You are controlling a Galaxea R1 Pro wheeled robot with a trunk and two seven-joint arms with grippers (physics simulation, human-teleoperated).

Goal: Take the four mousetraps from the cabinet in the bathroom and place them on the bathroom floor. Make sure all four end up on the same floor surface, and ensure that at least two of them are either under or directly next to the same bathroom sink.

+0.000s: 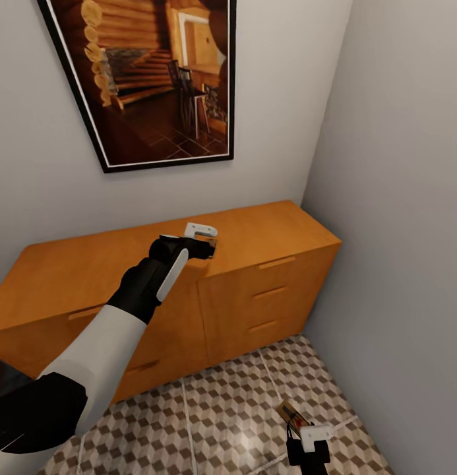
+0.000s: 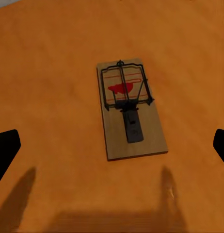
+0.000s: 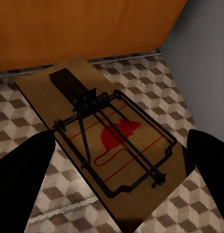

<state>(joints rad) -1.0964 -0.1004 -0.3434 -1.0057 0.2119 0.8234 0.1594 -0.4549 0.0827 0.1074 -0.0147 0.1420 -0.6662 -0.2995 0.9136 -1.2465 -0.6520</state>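
Observation:
One mousetrap (image 2: 131,109), a tan board with dark wire and a red mark, lies flat on top of the orange-brown cabinet (image 1: 274,231). My left gripper (image 1: 210,245) hovers straight above it, open, with its dark fingertips (image 2: 5,150) spread far to either side of the trap. Low down at the right, my right gripper (image 1: 307,439) is shut on a second mousetrap (image 1: 291,412), holding it above the cube-patterned bathroom floor (image 1: 221,409). In the right wrist view that mousetrap (image 3: 109,141) spans the gap between the two dark fingers (image 3: 20,179). The sink is out of view.
The cabinet stands in a corner, its drawer fronts with bar handles (image 1: 276,262) facing me. A grey wall (image 1: 399,264) runs close along the right side. A framed picture (image 1: 155,79) hangs above the cabinet. Open floor tiles lie in front of the cabinet.

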